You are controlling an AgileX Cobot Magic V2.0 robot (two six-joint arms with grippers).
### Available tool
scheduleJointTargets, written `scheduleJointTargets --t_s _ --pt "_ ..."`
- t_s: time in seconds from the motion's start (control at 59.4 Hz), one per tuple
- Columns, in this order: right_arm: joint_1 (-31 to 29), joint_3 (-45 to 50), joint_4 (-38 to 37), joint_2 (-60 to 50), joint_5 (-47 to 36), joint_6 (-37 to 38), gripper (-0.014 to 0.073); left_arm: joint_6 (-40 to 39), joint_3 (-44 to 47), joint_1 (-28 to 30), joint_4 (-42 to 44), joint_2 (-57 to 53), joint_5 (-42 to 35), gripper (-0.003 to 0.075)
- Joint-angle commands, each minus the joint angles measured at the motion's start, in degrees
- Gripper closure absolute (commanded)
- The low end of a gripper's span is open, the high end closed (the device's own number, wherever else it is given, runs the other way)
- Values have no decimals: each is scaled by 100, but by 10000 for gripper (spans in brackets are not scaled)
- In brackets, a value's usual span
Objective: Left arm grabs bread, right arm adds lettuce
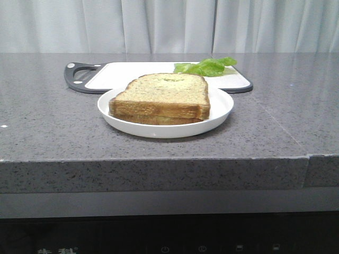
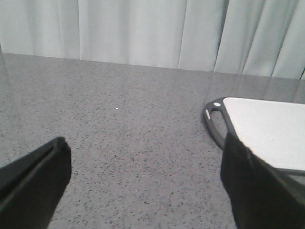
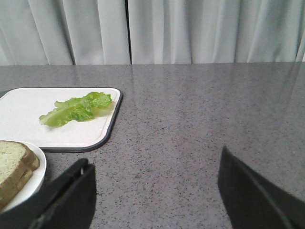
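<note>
The grey counter lies bare on both flanks of the white plate — open passage left and right in the front view. Behind the plate, the cutting board sits close, its dark handle jutting left; the lettuce lies on the board's far right part. Two stacked bread slices rise above the plate rim — the tallest obstacle. A curtain closes the far side.
</note>
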Motion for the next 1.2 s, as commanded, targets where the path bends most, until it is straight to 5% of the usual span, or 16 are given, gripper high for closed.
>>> scheduleJointTargets --t_s 0.0,0.253,0.69,1.178 --pt "-30 -220 -63 88 -396 -43 28 -50 -476 -12 -399 348 -133 101" --pt "-30 -220 -63 88 -379 -43 28 -50 -2223 -904 -450 2069 1758 101" --pt "-30 -220 -63 88 -278 -43 28 -50 -4181 -3211 -450 5063 2265 100" --pt "-30 -220 -63 88 -278 -43 28 -50 -4949 -3488 -615 6751 2491 101"
